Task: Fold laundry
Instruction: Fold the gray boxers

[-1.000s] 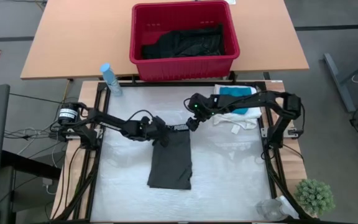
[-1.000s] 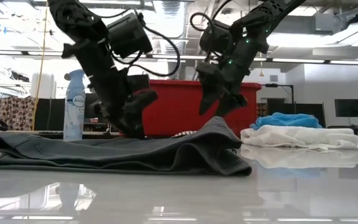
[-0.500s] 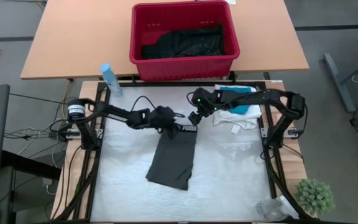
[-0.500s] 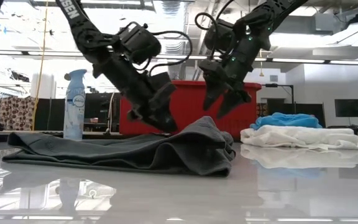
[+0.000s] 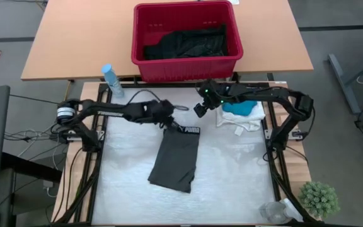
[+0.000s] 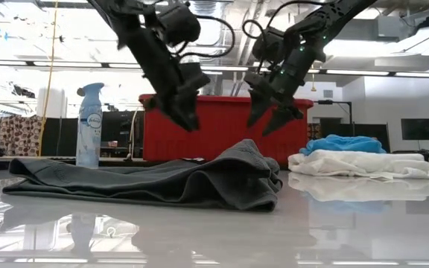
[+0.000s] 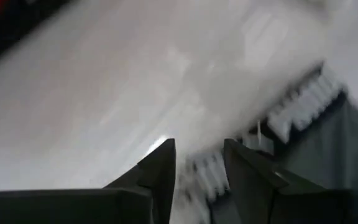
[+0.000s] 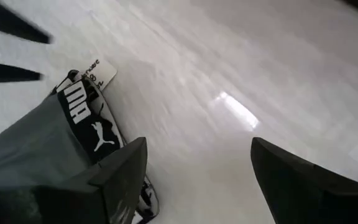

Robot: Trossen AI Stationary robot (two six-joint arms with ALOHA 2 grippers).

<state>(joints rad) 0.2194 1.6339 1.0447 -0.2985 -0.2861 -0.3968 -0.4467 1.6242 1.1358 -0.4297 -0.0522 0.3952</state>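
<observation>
The dark grey garment [image 5: 176,157] lies folded lengthwise near the middle of the white surface [image 5: 232,183], its branded waistband [image 5: 190,130] at the end towards the red basket [image 5: 186,39] and its far end angled slightly to the left. In the low view it sits as a low mound with a raised fold on the right side. The lengthwise fold looks done; the step in hand appears to be lifting clear of the waistband.

The left tool [image 5: 171,121] hangs just above and beside the waistband, its fingers part-way apart with nothing between them. The right tool [image 5: 198,111] hovers a little beyond the waistband corner, spread wide and empty.

Next, I judge, both tools need to drop to the waistband corners, or the opposite hem, and carry one end over the other.

A folded white and teal stack [image 5: 241,110] lies close on the right, so the right arm has little sideways room. The near left corner of the surface is bare. The spray bottle [image 5: 112,81] stands at the back left corner.
</observation>
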